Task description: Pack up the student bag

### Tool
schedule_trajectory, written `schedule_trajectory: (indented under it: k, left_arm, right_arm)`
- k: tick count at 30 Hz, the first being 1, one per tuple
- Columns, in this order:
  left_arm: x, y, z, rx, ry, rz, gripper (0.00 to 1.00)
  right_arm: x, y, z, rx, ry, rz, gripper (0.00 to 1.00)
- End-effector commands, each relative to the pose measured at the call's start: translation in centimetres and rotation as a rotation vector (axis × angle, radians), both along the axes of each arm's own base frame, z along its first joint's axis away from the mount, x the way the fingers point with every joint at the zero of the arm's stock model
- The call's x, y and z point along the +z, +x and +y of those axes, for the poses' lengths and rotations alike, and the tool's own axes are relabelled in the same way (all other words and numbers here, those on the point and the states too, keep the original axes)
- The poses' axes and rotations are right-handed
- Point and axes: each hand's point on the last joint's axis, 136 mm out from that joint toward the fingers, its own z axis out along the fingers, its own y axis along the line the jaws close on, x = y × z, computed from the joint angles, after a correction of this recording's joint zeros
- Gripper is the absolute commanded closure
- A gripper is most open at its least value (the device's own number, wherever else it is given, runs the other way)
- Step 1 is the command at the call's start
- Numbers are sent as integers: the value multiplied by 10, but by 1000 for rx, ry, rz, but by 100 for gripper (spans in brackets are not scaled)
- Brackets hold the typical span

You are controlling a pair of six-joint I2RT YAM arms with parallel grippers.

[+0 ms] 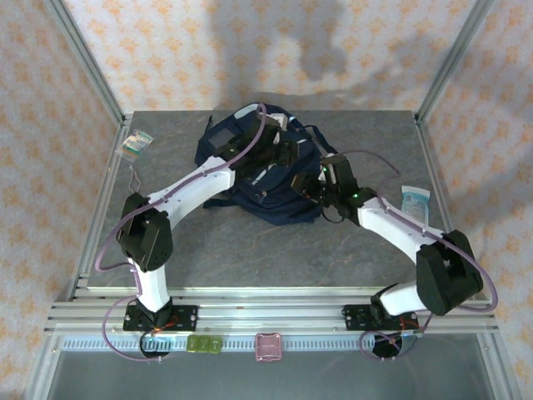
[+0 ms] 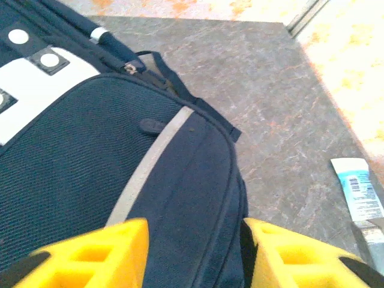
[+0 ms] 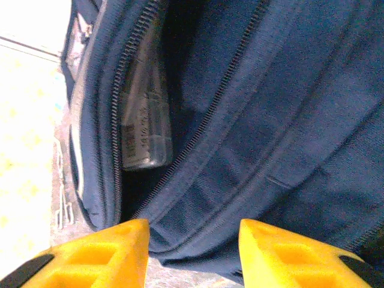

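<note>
Student bag (image 1: 260,202) mid-rear on counter (image 1: 275,258), unzipped (clear packet (image 3: 144,120) inside). Left gripper (image 2: 195,255) over bag front, jaws parted, empty. Right gripper (image 3: 193,252) at opening, jaws parted, empty.

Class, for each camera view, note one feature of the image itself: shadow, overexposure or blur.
Top view: soft shadows fall on the patterned wall behind the backpack. Left wrist view: the left claw is blurred, the wall at upper right washed out. Right wrist view: the left edge is blown out, the open pocket dark inside.
</note>
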Motion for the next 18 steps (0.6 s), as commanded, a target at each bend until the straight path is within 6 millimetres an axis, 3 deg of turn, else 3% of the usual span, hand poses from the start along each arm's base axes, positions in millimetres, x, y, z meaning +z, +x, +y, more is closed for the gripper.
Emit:
schedule_trajectory:
  k: [1,4,7,10,13,18]
  left_arm:
    - [39,-8,15,58,-81,-80,51]
    - [53,-20,44,134,-88,-125,45]
    - [48,-29,78,212,-102,-120,42]
    - [23,-35,112,299,-131,-77,40]
    - [-15,-40,136,380,-167,-9,39]
    - [-60,-38,131,380,-224,79,38]
  right_arm:
    - [1,-3,-12,-24,-42,-22,57]
    - [4,-7,-10,-8,-23,-28,58]
    - [7,-9,-10,0,-26,-38,58]
    - [10,-12,-11,6,-31,-49,57]
    - [12,-15,-9,23,-36,-53,58]
    - [12,-24,9,73,-68,-65,58]
